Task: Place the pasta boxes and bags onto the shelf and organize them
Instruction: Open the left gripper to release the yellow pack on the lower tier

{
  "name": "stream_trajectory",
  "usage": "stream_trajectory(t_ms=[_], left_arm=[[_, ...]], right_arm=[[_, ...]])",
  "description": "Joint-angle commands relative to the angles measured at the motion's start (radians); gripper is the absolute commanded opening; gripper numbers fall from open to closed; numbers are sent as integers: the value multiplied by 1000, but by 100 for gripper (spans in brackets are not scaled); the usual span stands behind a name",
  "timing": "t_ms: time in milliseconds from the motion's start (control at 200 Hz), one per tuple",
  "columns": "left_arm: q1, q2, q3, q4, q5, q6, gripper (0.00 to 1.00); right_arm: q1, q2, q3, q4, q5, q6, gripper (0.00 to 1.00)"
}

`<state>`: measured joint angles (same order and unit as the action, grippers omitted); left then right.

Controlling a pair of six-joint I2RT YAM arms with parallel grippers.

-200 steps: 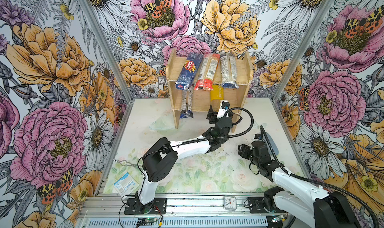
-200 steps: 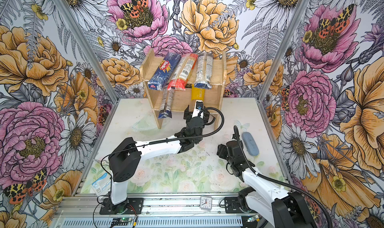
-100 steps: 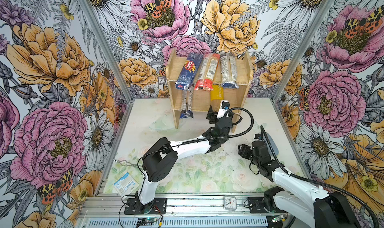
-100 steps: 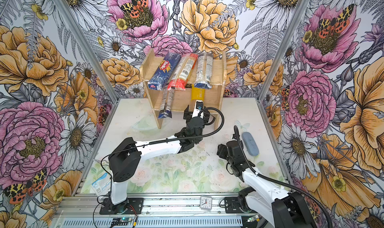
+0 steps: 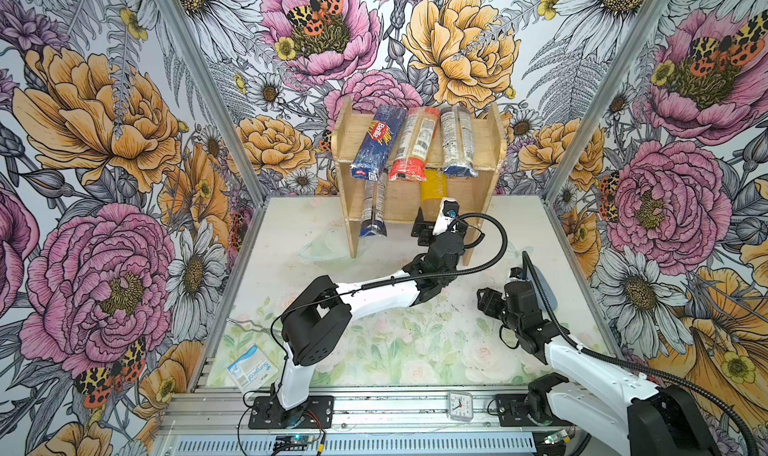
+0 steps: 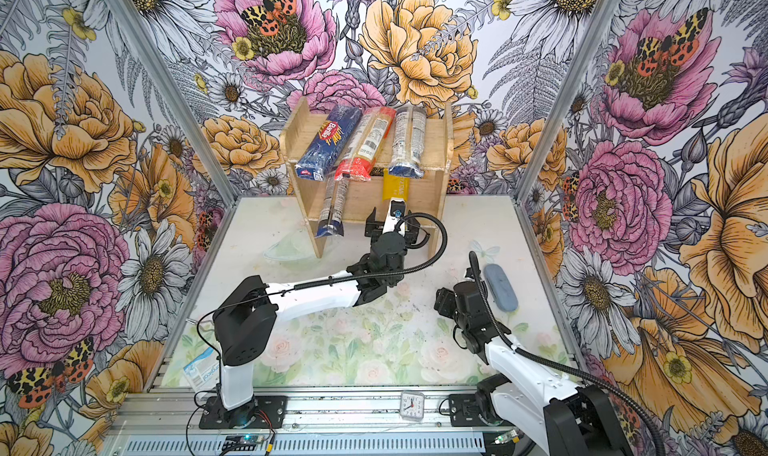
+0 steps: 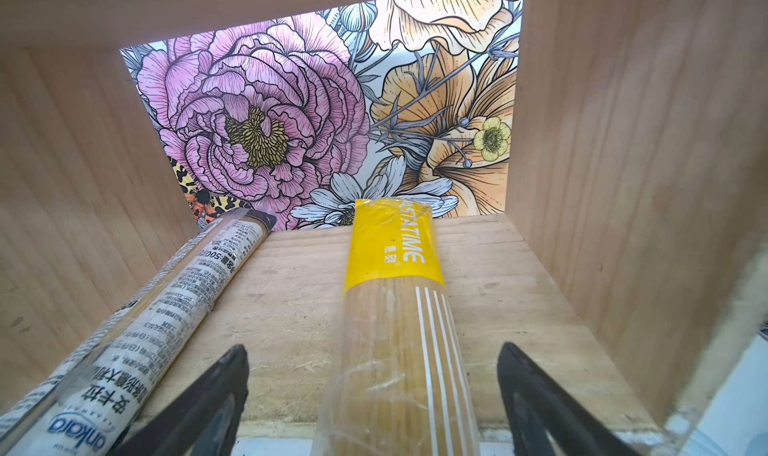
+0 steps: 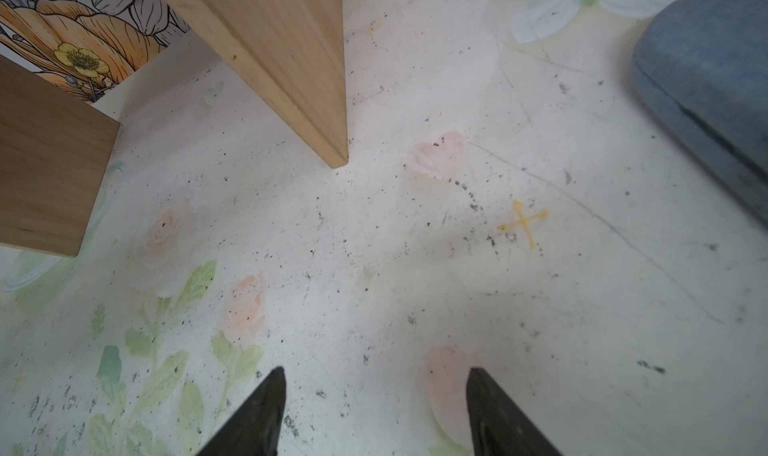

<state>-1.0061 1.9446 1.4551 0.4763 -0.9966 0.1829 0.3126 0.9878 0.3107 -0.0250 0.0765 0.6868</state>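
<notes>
Backdrop: floral-print walls on three sides; pale floral table (image 5: 374,350), scuffed and speckled.
Left gripper (image 7: 372,350): held at the front edge of the lower tier, jaws wide apart, one finger seen on either side of the yellow-ended bag (image 7: 390,258) with a clear gap on both sides (nothing is clamped).
Yellow-ended bag: laid lengthwise on the lower tier, yellow end pointed to the back, near end overhanging the front edge between the fingers.
Lower grey-labelled bag (image 5: 372,208): laid on the same tier, apart from the yellow one and toward the left of the top views, slightly angled, dark end hung past the front edge.
Top tier: dark blue Barilla box (image 5: 376,142), red-ended bag (image 5: 411,150) and upper grey-labelled bag (image 5: 457,142) laid side by side, front ends overhanging; the first two are slanted.
Shelf (image 5: 496,142): stood at the back of the table, by the rear wall.
Right gripper (image 8: 374,371): jaws apart, nothing between them, held over bare table near the shelf's front leg.
Grey-blue oval object (image 6: 500,287): laid on the table just beside the right gripper.
Extras: Surgical packet (image 5: 252,371) at the near-left table corner; small clock (image 5: 460,406) on the front rail.
</notes>
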Motion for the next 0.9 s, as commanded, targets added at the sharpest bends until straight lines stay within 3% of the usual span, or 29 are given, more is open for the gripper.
stream_trajectory(t_ms=[0, 646, 896], left_arm=[[-11, -47, -5, 28, 22, 13, 93], [-25, -114, -74, 25, 62, -5, 94], [-37, -200, -129, 24, 71, -17, 94]], right_arm=[[-6, -11, -9, 19, -6, -4, 70], [-8, -18, -7, 19, -14, 6, 70], [-9, -23, -4, 19, -16, 12, 70]])
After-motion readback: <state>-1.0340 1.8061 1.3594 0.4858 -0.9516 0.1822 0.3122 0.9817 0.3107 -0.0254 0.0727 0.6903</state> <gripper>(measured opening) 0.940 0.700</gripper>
